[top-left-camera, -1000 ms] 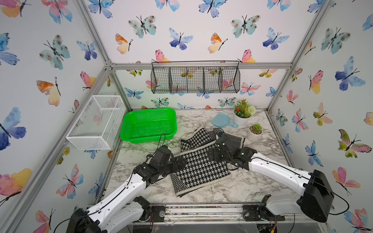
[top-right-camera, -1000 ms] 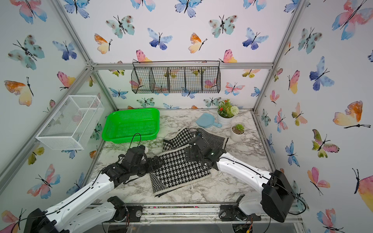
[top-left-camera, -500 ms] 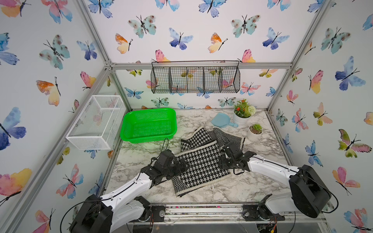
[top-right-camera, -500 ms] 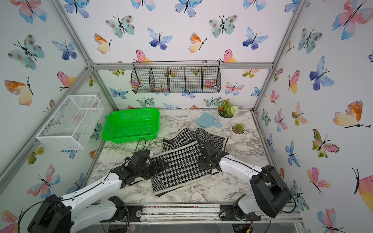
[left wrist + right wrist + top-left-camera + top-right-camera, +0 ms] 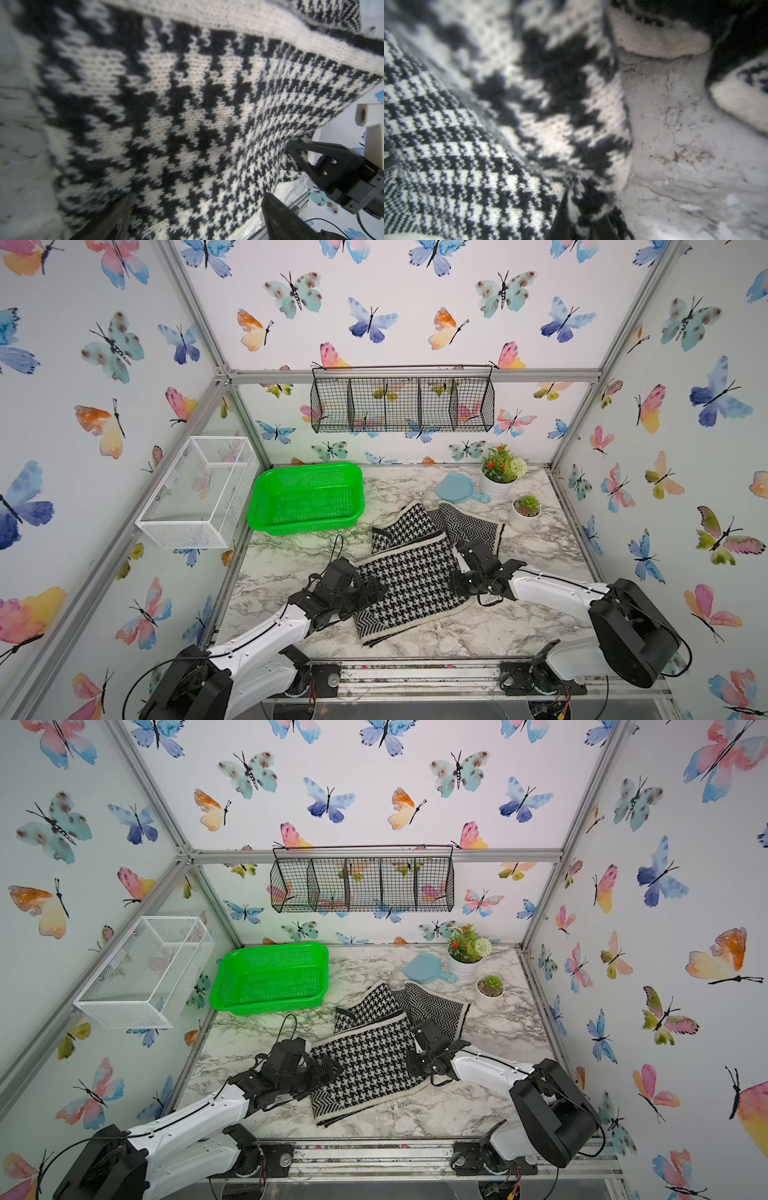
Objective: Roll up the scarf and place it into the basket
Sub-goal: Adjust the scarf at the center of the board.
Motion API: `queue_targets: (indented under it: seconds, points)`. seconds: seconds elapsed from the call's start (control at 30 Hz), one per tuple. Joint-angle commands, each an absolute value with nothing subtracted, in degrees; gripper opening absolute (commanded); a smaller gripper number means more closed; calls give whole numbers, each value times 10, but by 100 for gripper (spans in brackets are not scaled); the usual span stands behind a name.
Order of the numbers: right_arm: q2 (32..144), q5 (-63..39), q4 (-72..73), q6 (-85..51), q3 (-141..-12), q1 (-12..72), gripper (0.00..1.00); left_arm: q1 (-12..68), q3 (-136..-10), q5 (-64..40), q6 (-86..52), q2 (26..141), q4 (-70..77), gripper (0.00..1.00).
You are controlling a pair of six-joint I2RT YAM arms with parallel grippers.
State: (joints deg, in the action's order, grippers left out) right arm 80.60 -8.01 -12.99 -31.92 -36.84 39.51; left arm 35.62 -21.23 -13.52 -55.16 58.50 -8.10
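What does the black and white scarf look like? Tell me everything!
The black-and-white knitted scarf looks soft and woolly, houndstooth on one side, zigzag on the other, with a cream border. It lies unrolled and loosely folded on the white marble-patterned tabletop. The right gripper pinches one edge; the open left gripper is at the opposite edge.

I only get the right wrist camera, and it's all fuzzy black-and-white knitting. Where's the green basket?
Observer: The bright green perforated plastic basket sits at the far left corner of the marble table, with nothing inside.
Child: Is the scarf rolled up?
Observer: No. The black-and-white houndstooth knitted scarf lies flat in overlapping folds mid-table.
Child: What's the other arm doing?
Observer: The left jaws stand wide open at the scarf's left edge.
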Motion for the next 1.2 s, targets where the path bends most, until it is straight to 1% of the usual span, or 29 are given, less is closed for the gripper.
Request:
queue_targets:
  seconds: [0.0, 0.1, 0.23, 0.5, 0.73, 0.8, 0.9, 1.1, 1.13, 1.17]
  points:
    - [784, -106, -134, -345, -363, 416, 10, 348, -230, -96, -549, 596, -137, 98]
    - [776, -98, -146, -358, -368, 442, 8, 329, -245, -77, -538, 596, -166, 98]
    - [782, -84, -146, -381, -380, 491, 9, 298, -253, -67, -527, 600, -169, 98]
    - [845, -59, -115, -439, -408, 602, 9, 206, -302, -62, -455, 636, -215, 98]
    - [886, -48, -76, -489, -433, 662, 10, 114, -368, -70, -384, 683, -241, 98]
    - [895, -45, -60, -504, -436, 687, 10, 94, -398, -95, -365, 695, -262, 98]
    - [901, -39, -43, -517, -438, 694, 10, 95, -400, -128, -366, 669, -270, 98]
    - [890, -4, -64, -531, -429, 694, 8, 104, -341, -241, -381, 550, -289, 98]
    - [884, 1, -69, -535, -424, 694, 10, 108, -326, -257, -386, 531, -292, 98]
    - [873, 10, -71, -540, -416, 694, 16, 114, -314, -267, -392, 512, -295, 98]
